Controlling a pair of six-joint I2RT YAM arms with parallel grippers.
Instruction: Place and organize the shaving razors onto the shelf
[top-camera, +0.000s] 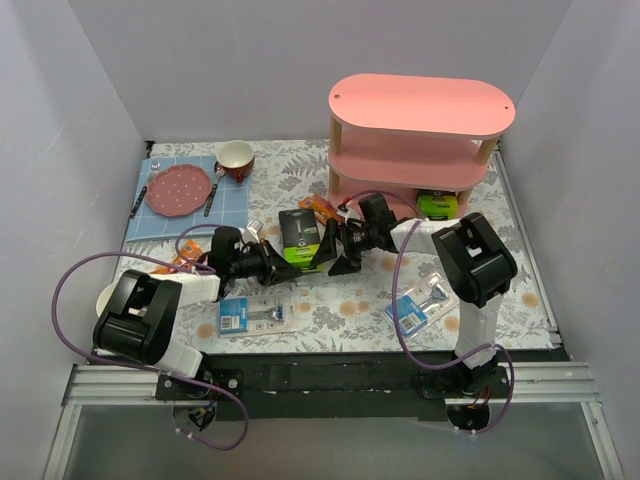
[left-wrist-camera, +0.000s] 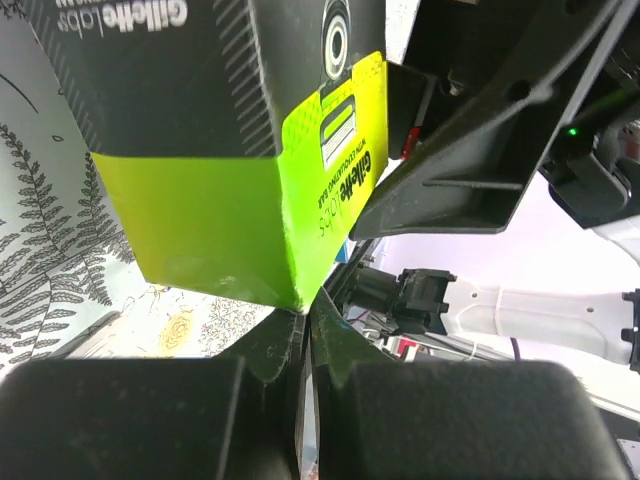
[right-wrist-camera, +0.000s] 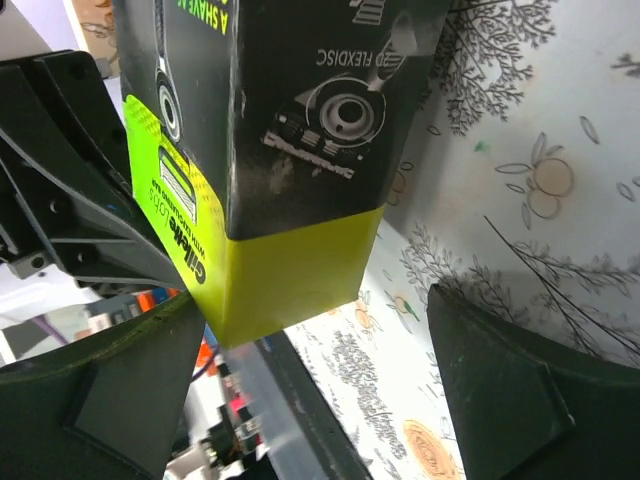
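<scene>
A dark grey razor box with a lime-green end (top-camera: 298, 238) stands on the floral table between my two grippers. My left gripper (top-camera: 282, 270) is shut, and in the left wrist view its tips (left-wrist-camera: 305, 306) touch the box's lime corner (left-wrist-camera: 220, 220). My right gripper (top-camera: 335, 256) is open wide. In the right wrist view (right-wrist-camera: 312, 300) the box (right-wrist-camera: 290, 265) sits near its left finger (right-wrist-camera: 110, 390). A second lime-ended box (top-camera: 437, 205) lies on the bottom tier of the pink shelf (top-camera: 420, 105). Two blister packs lie near the front, one left (top-camera: 255, 315) and one right (top-camera: 422, 303).
A blue placemat (top-camera: 228, 198) at the back left carries a pink plate (top-camera: 180, 189), cutlery and a red cup (top-camera: 236, 160). Orange items lie behind the box (top-camera: 320, 208) and by the left arm (top-camera: 185, 262). White walls close in three sides.
</scene>
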